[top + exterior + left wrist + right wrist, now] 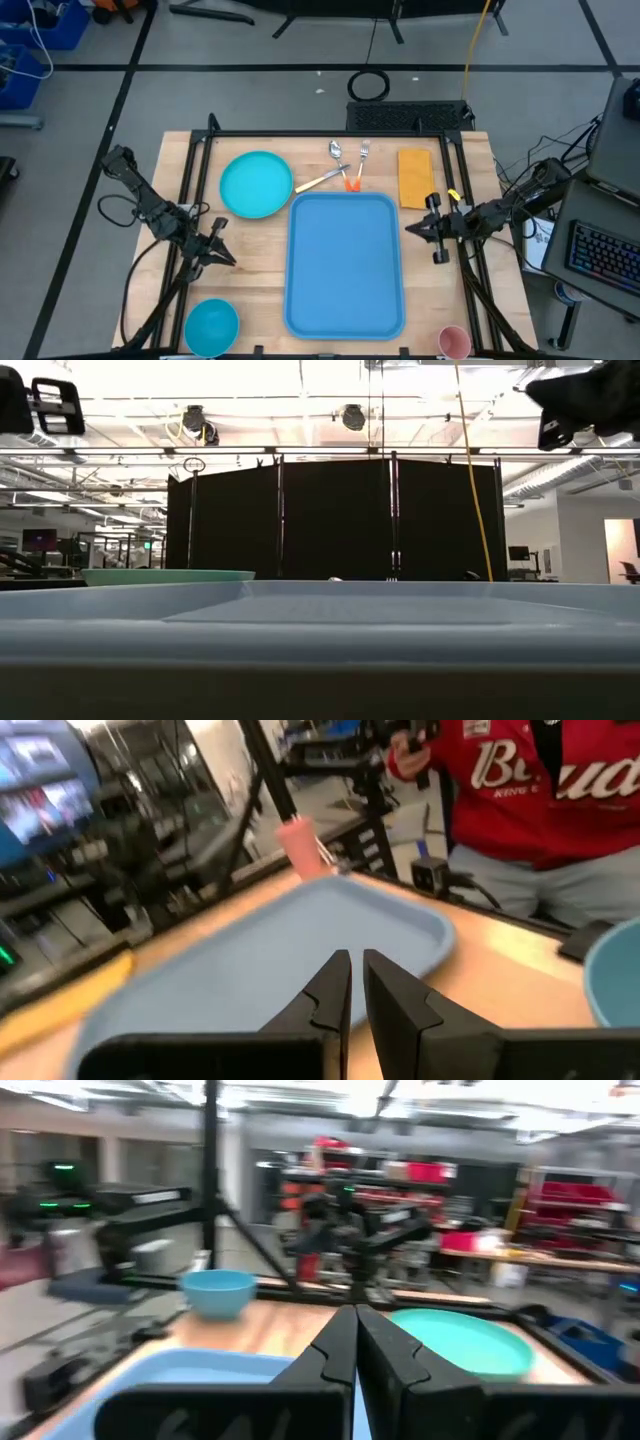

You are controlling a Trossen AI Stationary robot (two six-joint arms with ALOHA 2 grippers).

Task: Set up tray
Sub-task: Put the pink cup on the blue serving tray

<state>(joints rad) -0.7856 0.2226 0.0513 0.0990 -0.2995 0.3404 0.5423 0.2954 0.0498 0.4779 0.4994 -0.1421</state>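
The light-blue tray (345,262) lies flat on the wooden table, in the middle toward the near edge; it also shows in the left wrist view (250,970). My left gripper (225,245) hovers level to the tray's left, pointing at it, its fingers (335,985) nearly together with nothing between them. My right gripper (410,228) hovers off the tray's right rim, shut and empty, pointing across the table toward the turquoise plate (465,1342).
A round turquoise plate (256,184) lies at the far left. A spoon, fork and cream-handled knife (345,165) lie behind the tray beside a yellow napkin (415,177). A blue bowl (211,326) sits near left, a pink cup (454,342) near right. A person in red (540,780) stands past the table.
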